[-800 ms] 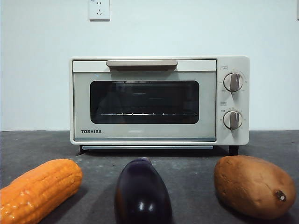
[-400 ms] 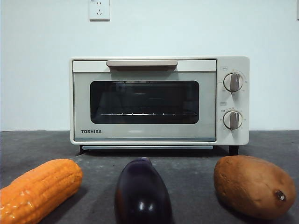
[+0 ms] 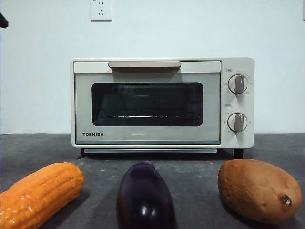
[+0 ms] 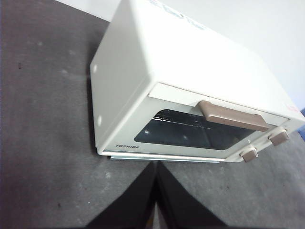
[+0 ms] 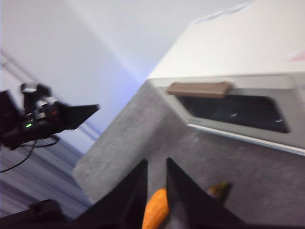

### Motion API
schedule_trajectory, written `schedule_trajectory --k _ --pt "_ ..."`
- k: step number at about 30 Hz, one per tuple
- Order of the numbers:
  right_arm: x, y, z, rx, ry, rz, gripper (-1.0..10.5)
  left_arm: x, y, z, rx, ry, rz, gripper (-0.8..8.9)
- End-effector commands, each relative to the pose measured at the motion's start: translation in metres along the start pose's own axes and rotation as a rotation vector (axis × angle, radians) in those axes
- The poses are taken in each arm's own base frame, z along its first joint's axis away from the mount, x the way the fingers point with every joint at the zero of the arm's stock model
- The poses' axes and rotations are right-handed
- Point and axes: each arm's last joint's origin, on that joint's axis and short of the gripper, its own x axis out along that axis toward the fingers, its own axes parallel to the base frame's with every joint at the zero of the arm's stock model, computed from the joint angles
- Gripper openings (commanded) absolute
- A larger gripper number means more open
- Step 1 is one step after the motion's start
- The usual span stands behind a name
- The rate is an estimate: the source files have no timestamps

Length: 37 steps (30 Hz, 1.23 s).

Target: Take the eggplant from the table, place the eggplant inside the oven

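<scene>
Eggplant (image 3: 145,198) was cut off by the frame edge (stem hidden); oven (image 3: 162,102) door was closed; left gripper (image 4: 156,191) was pressed together, right gripper (image 5: 156,179) slightly parted, both holding nothing.

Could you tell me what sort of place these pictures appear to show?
Probably an indoor lab bench staged as a kitchen: a closed TOSHIBA toaster oven stands on a dark grey table against a bare white wall with a socket, and the eggplant, corn and brown tuber lie in front.

Even soft light, right wrist view blurred
</scene>
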Motion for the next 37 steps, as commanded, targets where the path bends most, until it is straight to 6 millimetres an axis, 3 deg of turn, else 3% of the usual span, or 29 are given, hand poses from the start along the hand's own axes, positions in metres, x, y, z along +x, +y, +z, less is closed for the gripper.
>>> schedule_trajectory --k 1,10,16,26,31,37 --pt "0.002 0.001 0.004 0.078 -0.008 -0.003 0.7 0.001 -0.004 0.007 0.040 -0.007 -0.017 0.04" --pt "0.004 0.002 0.009 0.112 -0.062 -0.047 0.7 0.002 -0.007 0.005 0.053 0.003 -0.032 0.04" --pt "0.018 0.003 0.014 0.126 -0.044 0.017 0.8 0.002 -0.007 0.005 0.063 0.003 -0.032 0.04" --pt "0.083 0.006 -0.006 0.185 0.227 0.096 3.5 0.002 -0.006 0.005 0.075 0.003 -0.032 0.04" --pt "0.120 0.022 -0.025 0.166 0.343 0.151 3.7 0.002 -0.006 0.005 0.075 0.003 -0.032 0.04" --pt "0.160 0.033 -0.056 0.135 0.471 0.032 3.7 0.002 -0.006 0.005 0.075 0.003 -0.032 0.04"
